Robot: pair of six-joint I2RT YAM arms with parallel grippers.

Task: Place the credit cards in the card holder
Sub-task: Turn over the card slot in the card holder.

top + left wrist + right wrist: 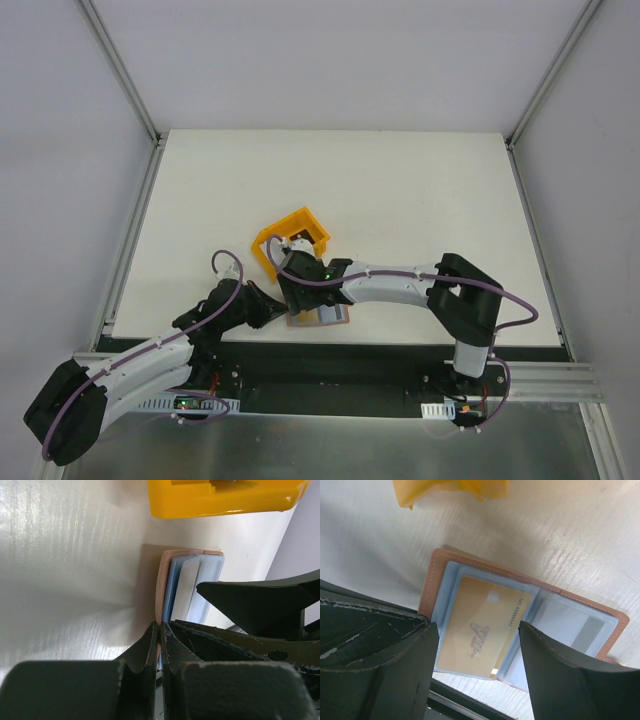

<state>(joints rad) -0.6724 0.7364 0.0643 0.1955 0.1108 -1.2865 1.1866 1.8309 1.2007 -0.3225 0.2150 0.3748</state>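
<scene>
Card holder (555, 615) lies open at the near edge of the table (400, 200), left gripper (160, 625) clamped on its cover, right gripper (477, 629), jaws apart, over a sleeved gold card (470, 610); a slip could snap it closed.

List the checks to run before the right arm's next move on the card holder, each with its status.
1. Left end effector shut on the card holder edge: ok.
2. Card holder lying open on the table: ok.
3. Right end effector open above it, nothing held: ok.
4. Gold card inside a clear sleeve: ok.
5. Yellow bin apart from the holder: ok.
6. Any cards left outside the holder: cannot tell.
</scene>
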